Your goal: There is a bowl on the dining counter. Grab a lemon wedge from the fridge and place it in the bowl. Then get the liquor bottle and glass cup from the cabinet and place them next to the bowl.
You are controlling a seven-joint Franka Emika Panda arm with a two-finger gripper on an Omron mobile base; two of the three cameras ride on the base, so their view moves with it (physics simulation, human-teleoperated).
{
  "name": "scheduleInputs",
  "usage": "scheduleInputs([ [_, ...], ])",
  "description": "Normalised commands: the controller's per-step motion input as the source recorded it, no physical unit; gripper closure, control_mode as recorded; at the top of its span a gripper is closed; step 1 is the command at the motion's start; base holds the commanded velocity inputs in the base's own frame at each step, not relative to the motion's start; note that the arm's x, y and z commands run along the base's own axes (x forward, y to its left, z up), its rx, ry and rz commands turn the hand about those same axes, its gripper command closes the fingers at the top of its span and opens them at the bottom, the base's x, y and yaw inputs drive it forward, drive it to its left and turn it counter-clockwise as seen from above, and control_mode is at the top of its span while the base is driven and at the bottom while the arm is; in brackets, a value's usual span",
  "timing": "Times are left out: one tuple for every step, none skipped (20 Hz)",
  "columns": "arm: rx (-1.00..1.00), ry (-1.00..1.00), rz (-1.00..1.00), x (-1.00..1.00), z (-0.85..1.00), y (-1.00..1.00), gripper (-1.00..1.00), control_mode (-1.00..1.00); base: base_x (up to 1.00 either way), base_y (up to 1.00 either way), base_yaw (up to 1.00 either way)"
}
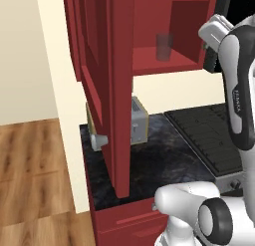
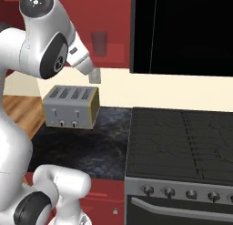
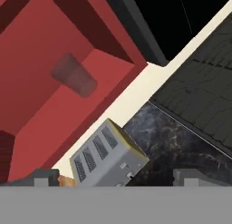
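Nearest, the gripper [image 3: 118,177] has its fingers spread wide and carries nothing. Below it one toaster [image 2: 72,106] stands toward the back of the black counter [image 1: 164,163], left of the one stove [image 2: 182,142]. Farther, the cabinet [image 1: 149,58] hangs with its door open, and one glass cup [image 3: 74,75] stands upright on its shelf, away from the shelf's front edge, untouched. My judgement: the cup fetch is still ahead; no bottle sits on that shelf, and the bowl and lemon stages cannot be judged here.
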Motion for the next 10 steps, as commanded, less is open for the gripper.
scheduleInputs([
  [0.19,-0.04,0.0,0.58,0.0,0.0,-1.0,-1.0,0.0,0.0,0.0],
  [0.18,-0.04,0.0,0.61,0.0,0.0,-1.0,-1.0,0.0,0.0,0.0],
  [0.16,-0.07,0.0,0.6,0.0,0.0,-1.0,-1.0,0.0,0.0,0.0],
  [0.15,-0.07,0.0,0.61,0.0,0.0,-1.0,-1.0,0.0,0.0,0.0],
  [0.13,-0.06,0.0,0.64,0.0,0.0,-1.0,-1.0,0.0,0.0,0.0],
  [0.11,-0.04,0.0,0.67,0.0,0.0,-1.0,-1.0,0.0,0.0,0.0],
  [0.1,-0.01,0.0,0.72,0.0,0.0,-1.0,-1.0,0.0,0.0,0.0],
  [0.07,0.0,0.0,0.76,0.0,0.04,-1.0,-1.0,0.0,0.0,0.0],
  [0.05,0.0,0.0,0.72,0.0,0.06,-1.0,-1.0,0.0,0.0,0.0],
  [0.03,0.0,0.0,0.7,0.0,0.07,-1.0,-1.0,0.0,0.0,0.0],
])
